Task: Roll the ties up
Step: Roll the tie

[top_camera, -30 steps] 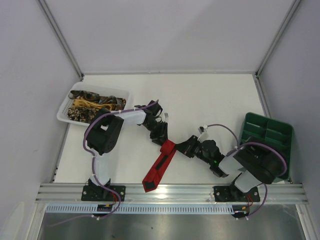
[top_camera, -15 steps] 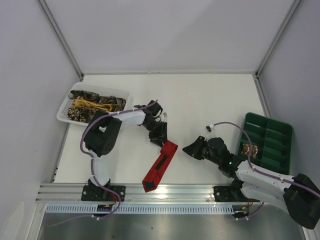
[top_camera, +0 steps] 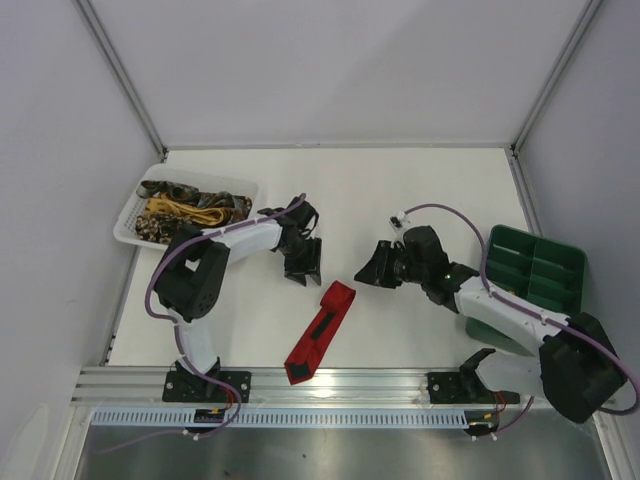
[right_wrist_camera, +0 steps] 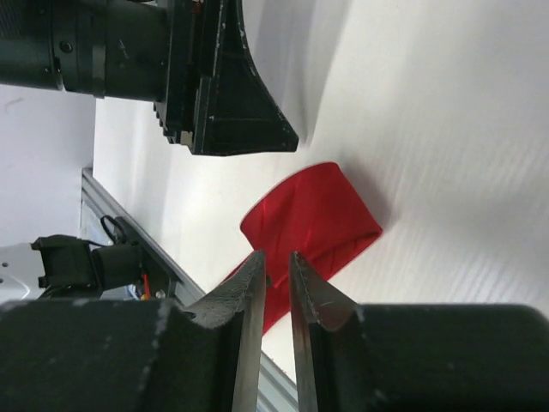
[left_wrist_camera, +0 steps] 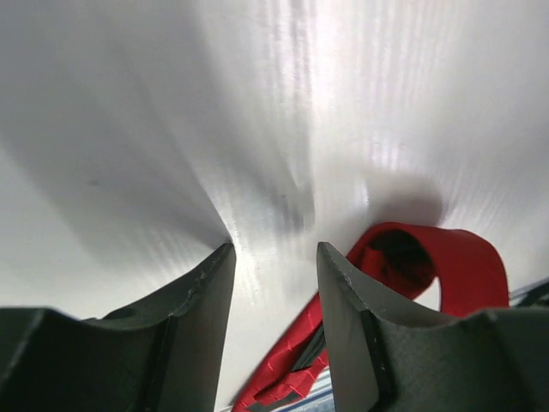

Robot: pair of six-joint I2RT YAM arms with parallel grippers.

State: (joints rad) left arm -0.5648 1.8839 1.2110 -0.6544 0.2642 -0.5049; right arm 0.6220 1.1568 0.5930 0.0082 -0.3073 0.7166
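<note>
- L fingers (left_wrist_camera: 193, 326) stand apart w/ nothing between them; R fingers (right_wrist_camera: 244, 296) are barely parted, also empty.
- Red tie (top_camera: 318, 333) lies diagonal on the table (top_camera: 420, 190) between the arms. Its far end is curled into one loose loop; the rest is flat.
- Step, as I read it: roll barely begun, loop unheld.
- Next: you'd re-pinch the loop w/ one side, steady the strip w/ the other, and turn toward the near tip w/o it springing open.
- Other ties (top_camera: 190, 208) sit in the basket (top_camera: 128, 228).
</note>
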